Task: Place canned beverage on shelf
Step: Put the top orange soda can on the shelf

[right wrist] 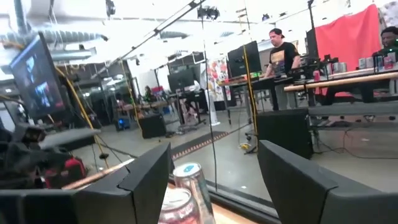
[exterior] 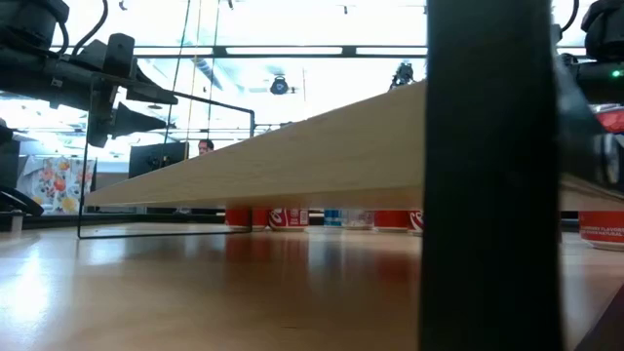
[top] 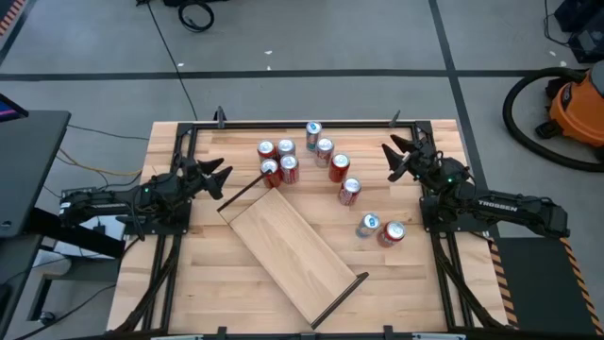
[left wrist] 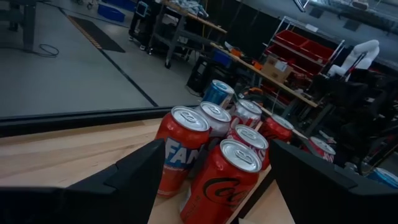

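The slatted counter (top: 189,283) carries the shelf (top: 288,250), lying diagonally at its middle. Beyond the shelf's far end stand the cans (top: 326,151), with two more near the right arm. The left pincer (top: 219,176) hovers wide well short of the red Fanta can (left wrist: 177,149). The right pincer (top: 392,151) hovers wide, empty.
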Controlling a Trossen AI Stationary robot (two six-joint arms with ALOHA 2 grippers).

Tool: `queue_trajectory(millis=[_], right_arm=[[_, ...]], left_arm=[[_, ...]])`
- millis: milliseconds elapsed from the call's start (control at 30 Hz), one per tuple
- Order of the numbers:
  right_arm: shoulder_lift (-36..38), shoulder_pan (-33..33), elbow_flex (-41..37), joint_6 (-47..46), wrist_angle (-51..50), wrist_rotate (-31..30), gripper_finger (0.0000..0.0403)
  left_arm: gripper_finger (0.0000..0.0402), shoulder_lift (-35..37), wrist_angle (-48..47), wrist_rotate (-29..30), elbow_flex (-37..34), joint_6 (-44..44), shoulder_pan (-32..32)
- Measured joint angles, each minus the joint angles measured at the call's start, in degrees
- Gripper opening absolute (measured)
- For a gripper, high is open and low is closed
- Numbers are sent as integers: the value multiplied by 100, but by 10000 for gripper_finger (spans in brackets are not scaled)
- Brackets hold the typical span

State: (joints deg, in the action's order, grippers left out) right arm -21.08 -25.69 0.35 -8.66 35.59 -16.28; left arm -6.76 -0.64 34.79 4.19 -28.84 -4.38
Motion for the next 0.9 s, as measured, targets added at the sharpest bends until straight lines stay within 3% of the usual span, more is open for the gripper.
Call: queue_trajectory(millis=[133, 400, 667, 900], right_arm=[[0, 0, 0, -579, -4, 117, 252], [0, 1, 1, -1445, 146, 140, 252], [0, 4, -1, -1579, 337, 921, 252], [-1, 0, 63, -1519, 555, 1006, 252]], left_arm=[[298, 0, 5, -71, 0, -291, 0], [298, 2, 1013, -1819, 0, 557, 3], [298, -94, 1130, -2261, 162, 489, 2], [298, -922, 159, -2261, 1264, 537, 0]])
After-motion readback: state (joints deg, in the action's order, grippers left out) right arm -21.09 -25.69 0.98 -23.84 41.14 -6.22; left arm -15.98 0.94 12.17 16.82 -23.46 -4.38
